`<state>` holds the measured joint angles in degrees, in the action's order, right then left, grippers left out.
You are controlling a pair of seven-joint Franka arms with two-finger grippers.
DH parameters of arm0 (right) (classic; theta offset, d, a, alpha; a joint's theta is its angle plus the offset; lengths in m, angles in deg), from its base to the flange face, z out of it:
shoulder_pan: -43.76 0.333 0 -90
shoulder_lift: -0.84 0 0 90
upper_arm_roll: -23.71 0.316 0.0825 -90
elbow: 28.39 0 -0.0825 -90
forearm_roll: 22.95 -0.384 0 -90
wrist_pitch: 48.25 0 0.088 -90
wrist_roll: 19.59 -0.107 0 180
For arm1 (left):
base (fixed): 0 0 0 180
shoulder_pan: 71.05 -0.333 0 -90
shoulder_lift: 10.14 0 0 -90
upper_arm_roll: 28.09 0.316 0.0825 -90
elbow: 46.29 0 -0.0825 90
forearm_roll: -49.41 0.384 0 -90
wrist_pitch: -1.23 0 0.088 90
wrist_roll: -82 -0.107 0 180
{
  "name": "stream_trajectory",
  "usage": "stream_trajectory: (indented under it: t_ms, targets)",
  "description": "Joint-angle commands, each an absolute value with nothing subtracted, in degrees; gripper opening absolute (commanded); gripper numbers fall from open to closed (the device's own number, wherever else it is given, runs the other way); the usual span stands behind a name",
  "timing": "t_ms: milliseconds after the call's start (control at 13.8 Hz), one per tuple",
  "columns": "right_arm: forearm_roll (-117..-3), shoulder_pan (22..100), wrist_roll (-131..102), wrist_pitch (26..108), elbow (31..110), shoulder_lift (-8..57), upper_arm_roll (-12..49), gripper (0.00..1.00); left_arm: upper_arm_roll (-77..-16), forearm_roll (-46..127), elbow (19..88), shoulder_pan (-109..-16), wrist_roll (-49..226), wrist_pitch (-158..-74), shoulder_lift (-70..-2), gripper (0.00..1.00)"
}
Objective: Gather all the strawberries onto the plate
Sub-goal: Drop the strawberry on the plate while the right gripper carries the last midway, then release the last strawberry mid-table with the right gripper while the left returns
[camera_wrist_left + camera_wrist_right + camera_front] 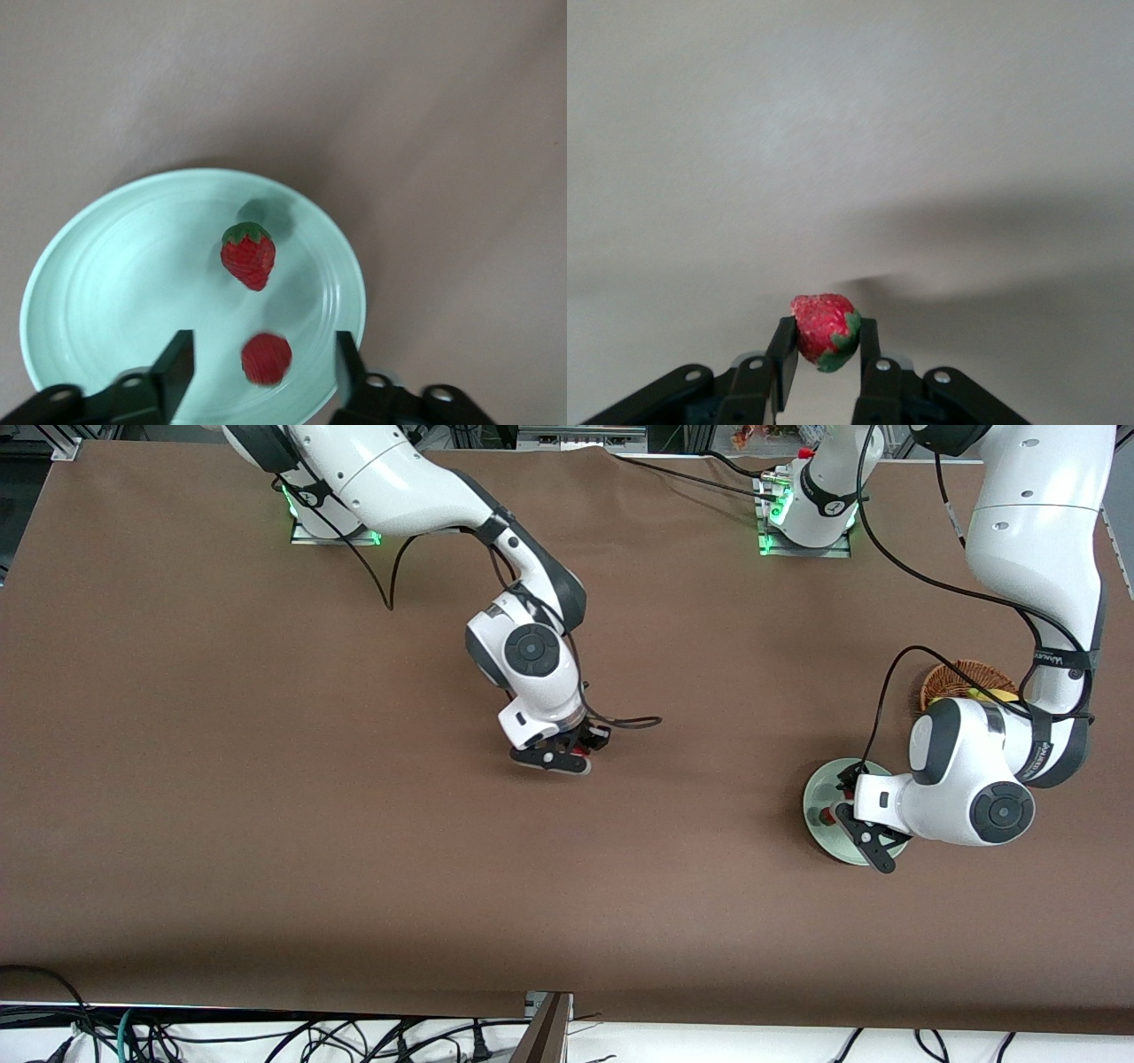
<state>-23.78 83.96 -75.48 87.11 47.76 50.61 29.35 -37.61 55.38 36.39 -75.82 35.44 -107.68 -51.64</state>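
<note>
The pale mint-green plate [819,793] sits toward the left arm's end of the table. My left gripper [850,815] hangs over it, open. In the left wrist view the plate [97,283] holds a strawberry with a green cap [248,255]. A second strawberry [266,359], blurred, shows between my open left gripper's [264,370] fingers and touches neither. My right gripper [567,760] is low over the bare middle of the table, shut on a third strawberry [580,755]. In the right wrist view that strawberry [824,329] is pinched between the fingertips of the gripper [824,343].
A brown wicker basket [952,677] with something yellow in it stands farther from the front camera than the plate, partly hidden by the left arm. Brown cloth covers the table. Cables hang along the table's near edge.
</note>
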Motion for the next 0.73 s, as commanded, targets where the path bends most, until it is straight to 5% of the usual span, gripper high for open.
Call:
stream_trajectory:
  t_ms: [0,73,218,290,653]
  targets:
    - [-24.5,85.5,-77.4,91.3,46.7,53.0,29.1,0.29,-38.0,55.8,36.9,-75.6,33.8,-107.3,-50.2,1.0]
    - [-24.5,85.6,-77.4,91.5,46.7,53.1,29.1,0.36,-38.2,55.6,36.8,-75.4,34.4,-107.1,-49.8,1.0]
    - [-24.5,85.5,-77.4,91.6,46.8,53.1,29.1,0.69,-39.6,55.5,36.7,-75.3,36.8,-106.9,-49.5,1.0]
    - [-24.4,85.5,-77.2,91.6,46.8,53.1,29.1,0.99,-40.4,55.5,36.7,-75.3,39.0,-106.7,-49.5,1.0]
    - [-23.9,83.2,-72.9,88.3,46.6,50.2,28.6,1.0,-46.5,55.5,37.0,-74.3,55.9,-106.7,-49.7,1.0]
